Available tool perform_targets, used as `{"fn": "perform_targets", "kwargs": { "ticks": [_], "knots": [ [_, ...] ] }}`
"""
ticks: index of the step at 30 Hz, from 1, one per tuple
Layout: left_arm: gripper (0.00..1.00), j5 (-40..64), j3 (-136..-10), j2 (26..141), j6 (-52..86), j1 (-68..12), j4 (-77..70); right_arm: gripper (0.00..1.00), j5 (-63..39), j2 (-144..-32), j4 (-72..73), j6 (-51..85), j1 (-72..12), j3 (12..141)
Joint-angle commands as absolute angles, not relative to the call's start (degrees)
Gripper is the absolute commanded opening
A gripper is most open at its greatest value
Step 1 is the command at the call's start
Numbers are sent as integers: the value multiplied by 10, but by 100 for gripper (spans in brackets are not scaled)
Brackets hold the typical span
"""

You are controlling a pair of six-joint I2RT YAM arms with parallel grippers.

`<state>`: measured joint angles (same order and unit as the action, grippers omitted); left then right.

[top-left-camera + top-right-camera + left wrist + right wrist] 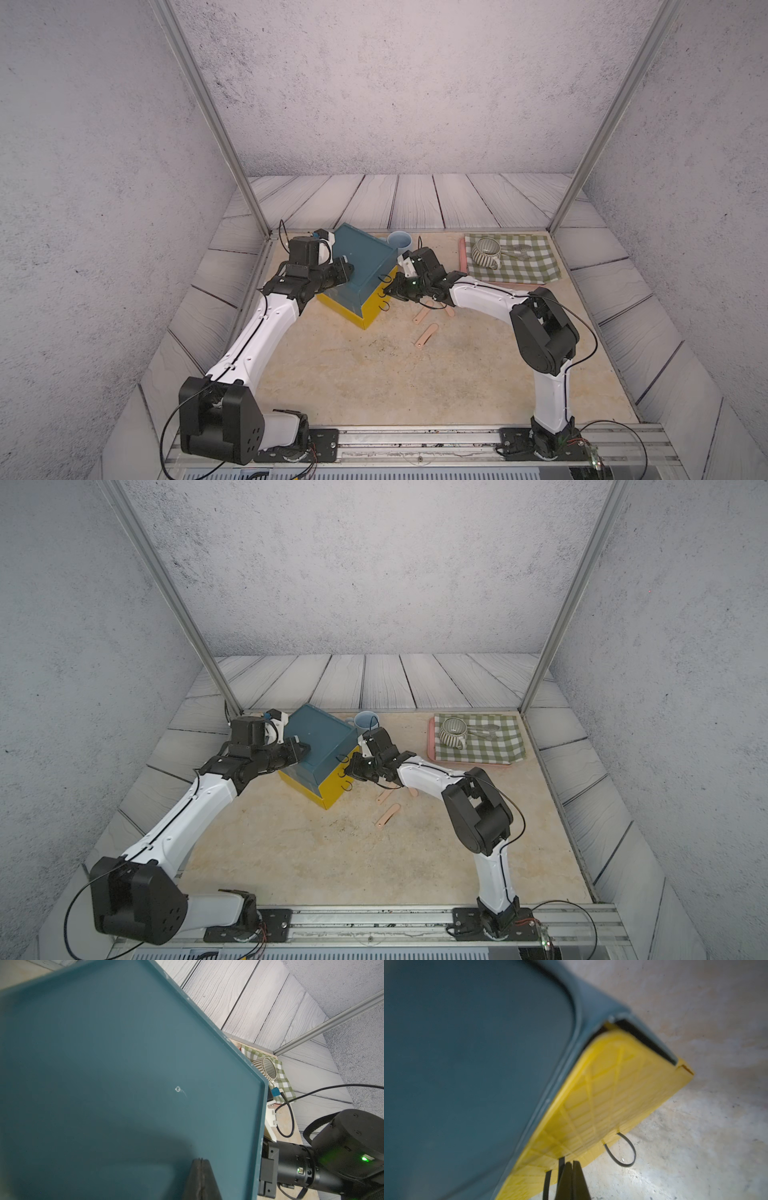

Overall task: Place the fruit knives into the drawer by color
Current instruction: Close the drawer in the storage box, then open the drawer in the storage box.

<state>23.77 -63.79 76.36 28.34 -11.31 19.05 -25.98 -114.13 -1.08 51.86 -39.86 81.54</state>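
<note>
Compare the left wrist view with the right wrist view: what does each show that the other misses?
Only the left wrist view: the left gripper, jaws shut, at the top of the drawer chest; the striped mug on the green checked cloth; the right arm; the plank wall.
Only the right wrist view: the right gripper, jaws shut, at a yellow drawer front; a black ring pull; the bare tabletop.
Both: the drawer chest's dark teal shell.
</note>
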Motion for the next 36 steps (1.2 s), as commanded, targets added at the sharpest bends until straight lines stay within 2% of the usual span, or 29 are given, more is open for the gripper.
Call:
{"fn": "perform_targets", "kwargs": {
  "ticks": [1,6,14,18,36],
  "knots": [
    [0,224,-620,790,279,-109,280,2,-293,-1152,65,549,-402,806],
    [0,221,-621,790,279,-109,281,4,-282,-1135,73,552,-400,778],
    [0,222,-621,789,278,-109,280,26,-265,-1069,77,542,-399,677],
    [0,223,-621,788,279,-109,279,31,-268,-1073,76,538,-399,662],
    [0,217,-621,789,277,-109,283,35,-281,-1160,63,544,-391,721]
  ]
}}
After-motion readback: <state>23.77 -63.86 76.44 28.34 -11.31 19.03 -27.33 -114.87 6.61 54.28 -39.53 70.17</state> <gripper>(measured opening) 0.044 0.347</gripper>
